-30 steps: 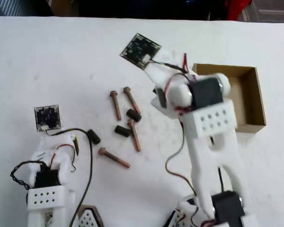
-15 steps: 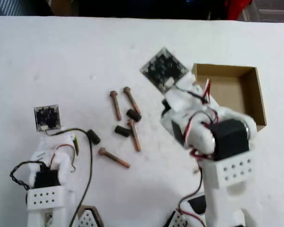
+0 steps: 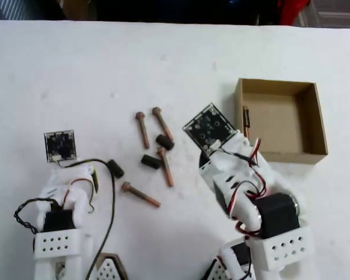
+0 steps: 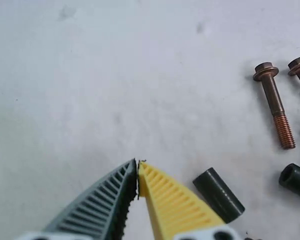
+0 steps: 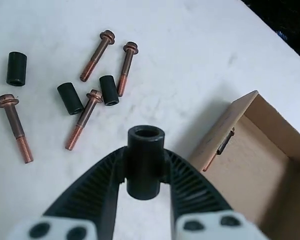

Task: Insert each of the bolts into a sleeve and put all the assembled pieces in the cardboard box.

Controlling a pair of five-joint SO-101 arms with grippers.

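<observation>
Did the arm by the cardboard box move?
Yes. The right arm, holding a sleeve, pulled back toward its base: its wrist sat partly over the cardboard box, and now lies beside its wall.

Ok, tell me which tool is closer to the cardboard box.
Right. The right tool, shut on a sleeve, sits just beside the cardboard box; the left tool is far off, on the other side of the loose bolts.
</observation>
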